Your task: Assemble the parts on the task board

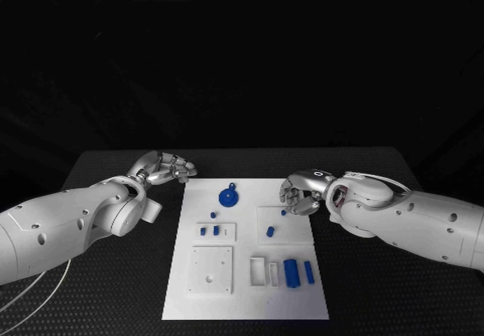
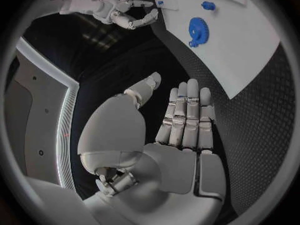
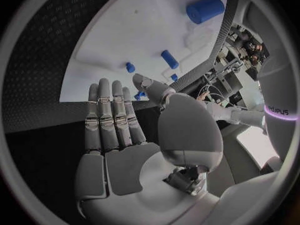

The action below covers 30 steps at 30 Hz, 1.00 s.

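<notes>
Task board point(image 1: 247, 294) sits flat mid-bench, long axis running 12 to 6. Black bench point(image 1: 121, 168) under it.

Left hand point(image 1: 166, 168) hovers off the board's 10 o'clock corner, over bare bench. Fingers straight and together, thumb out to the side, nothing in it – wrist view confirms an empty palm point(image 2: 181, 130).

Right hand point(image 1: 303, 192) is at the board's 2 o'clock edge, fingers hanging down over the white surface. Also empty: wrist view shows flat extended fingers point(image 3: 112, 120), thumb apart, no part in contact.

Parts on the board:
- blue gear point(image 1: 229, 197) near 12 o'clock, lying flat, between the two hands, touching neither
- small blue peg point(image 1: 214, 215) just below the gear
- two short blue pegs point(image 1: 210, 229) in the small oblong plate at 9 o'clock
- one blue peg point(image 1: 271, 231) right of centre, just below the right hand
- white square plate point(image 1: 212, 269) at 7 o'clock
- blue blocks point(image 1: 292, 273) lying flat on the white surface at 5 o'clock, beside white ones point(image 1: 258, 270)
</notes>
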{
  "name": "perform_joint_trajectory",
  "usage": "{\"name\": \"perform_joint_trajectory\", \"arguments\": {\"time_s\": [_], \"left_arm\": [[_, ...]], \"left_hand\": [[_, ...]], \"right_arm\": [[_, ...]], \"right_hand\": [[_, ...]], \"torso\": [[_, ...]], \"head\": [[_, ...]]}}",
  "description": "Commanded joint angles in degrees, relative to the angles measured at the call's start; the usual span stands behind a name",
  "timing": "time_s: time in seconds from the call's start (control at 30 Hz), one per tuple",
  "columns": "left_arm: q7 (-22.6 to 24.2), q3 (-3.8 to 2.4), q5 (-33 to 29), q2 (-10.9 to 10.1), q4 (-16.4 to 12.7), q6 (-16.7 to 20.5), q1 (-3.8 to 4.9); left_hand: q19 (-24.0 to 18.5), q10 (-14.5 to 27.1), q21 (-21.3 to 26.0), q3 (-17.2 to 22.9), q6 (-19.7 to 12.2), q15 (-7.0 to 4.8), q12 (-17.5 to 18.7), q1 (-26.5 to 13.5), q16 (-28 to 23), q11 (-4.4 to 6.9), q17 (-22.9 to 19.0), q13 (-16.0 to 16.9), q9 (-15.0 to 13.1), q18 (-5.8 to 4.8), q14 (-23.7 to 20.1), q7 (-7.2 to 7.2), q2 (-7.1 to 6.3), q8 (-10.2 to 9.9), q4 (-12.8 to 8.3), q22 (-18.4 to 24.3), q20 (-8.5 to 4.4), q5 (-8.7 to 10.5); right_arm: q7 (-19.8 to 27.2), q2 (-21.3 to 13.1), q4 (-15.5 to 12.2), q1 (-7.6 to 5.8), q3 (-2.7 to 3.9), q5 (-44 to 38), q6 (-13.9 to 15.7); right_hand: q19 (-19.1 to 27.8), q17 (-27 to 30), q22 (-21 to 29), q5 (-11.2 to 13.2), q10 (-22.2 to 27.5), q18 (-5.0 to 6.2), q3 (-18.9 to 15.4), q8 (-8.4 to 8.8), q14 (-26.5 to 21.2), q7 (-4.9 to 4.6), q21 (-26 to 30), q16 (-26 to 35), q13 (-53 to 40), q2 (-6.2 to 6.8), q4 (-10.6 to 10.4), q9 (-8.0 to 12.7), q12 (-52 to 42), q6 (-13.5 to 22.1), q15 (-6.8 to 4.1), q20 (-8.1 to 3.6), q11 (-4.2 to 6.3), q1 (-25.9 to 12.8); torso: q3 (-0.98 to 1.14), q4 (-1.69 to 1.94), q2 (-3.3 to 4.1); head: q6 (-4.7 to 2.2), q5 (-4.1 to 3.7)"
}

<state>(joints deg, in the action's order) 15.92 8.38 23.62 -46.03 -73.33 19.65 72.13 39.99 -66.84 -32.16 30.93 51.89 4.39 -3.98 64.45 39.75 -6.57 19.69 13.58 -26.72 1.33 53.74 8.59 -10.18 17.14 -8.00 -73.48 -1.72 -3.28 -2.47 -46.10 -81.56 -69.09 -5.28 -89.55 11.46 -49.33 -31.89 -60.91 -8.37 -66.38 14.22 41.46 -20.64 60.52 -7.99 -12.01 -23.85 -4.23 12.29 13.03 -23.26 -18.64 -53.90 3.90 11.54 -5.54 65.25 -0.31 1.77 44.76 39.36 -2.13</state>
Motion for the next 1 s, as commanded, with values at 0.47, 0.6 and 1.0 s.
{"name": "perform_joint_trajectory", "arguments": {"time_s": [0.47,0.6,1.0], "left_arm": [[2.4,-0.04,-5.0,0.0,0.1,-1.6,0.06],[2.3,-0.04,-5.1,0.1,0.1,-1.7,0.06],[1.7,-0.04,-5.3,0.1,0.2,-1.9,0.06]], "left_hand": [[0.4,0.0,0.5,-0.7,-0.2,0.33,-0.1,-0.5,-2.0,-0.7,0.3,-0.7,-0.1,0.91,0.9,0.37,0.33,0.5,-0.2,-0.2,0.67,-0.06],[0.4,0.0,0.6,-0.8,-0.2,0.36,0.0,-0.5,-2.2,-0.73,0.4,-0.7,-0.2,0.92,0.9,0.36,0.31,0.5,-0.2,-0.2,0.7,-0.05],[0.4,0.0,0.7,-0.8,-0.3,0.38,0.0,-0.6,-2.4,-0.75,0.5,-0.8,-0.1,0.94,1.0,0.4,0.35,0.5,-0.1,-0.2,0.75,-0.05]], "right_arm": [[-1.0,0.6,-0.5,1.33,-1.34,-8.1,-1.1],[-1.2,1.0,-0.2,1.46,-1.54,-8.3,-1.3],[-2.4,2.1,-0.4,2.25,-2.44,-11.4,-1.6]], "right_hand": [[0.5,0.0,-0.4,1.4,-0.4,0.58,1.6,-0.04,-0.7,0.21,1.5,0.9,0.4,1.53,-0.4,0.2,4.4,-0.9,0.75,0.38,-0.7,0.4],[0.5,-0.1,-0.6,2.1,-0.7,0.63,2.2,0.04,-0.8,0.19,1.7,1.0,0.3,1.7,-0.7,0.3,5.1,-1.0,0.77,0.44,-0.72,0.7],[0.2,-0.5,-1.3,4.4,-2.3,0.78,4.3,-0.05,-0.4,0.3,2.1,1.0,0.0,1.85,-1.5,0.3,6.7,-1.9,0.61,0.55,-0.48,1.7]], "torso": [[-0.03,-0.06,0.05],[-0.04,-0.03,0.05],[-0.07,-0.01,0.06]], "head": [[0.43,0.26],[0.49,0.27],[0.65,0.25]]}}
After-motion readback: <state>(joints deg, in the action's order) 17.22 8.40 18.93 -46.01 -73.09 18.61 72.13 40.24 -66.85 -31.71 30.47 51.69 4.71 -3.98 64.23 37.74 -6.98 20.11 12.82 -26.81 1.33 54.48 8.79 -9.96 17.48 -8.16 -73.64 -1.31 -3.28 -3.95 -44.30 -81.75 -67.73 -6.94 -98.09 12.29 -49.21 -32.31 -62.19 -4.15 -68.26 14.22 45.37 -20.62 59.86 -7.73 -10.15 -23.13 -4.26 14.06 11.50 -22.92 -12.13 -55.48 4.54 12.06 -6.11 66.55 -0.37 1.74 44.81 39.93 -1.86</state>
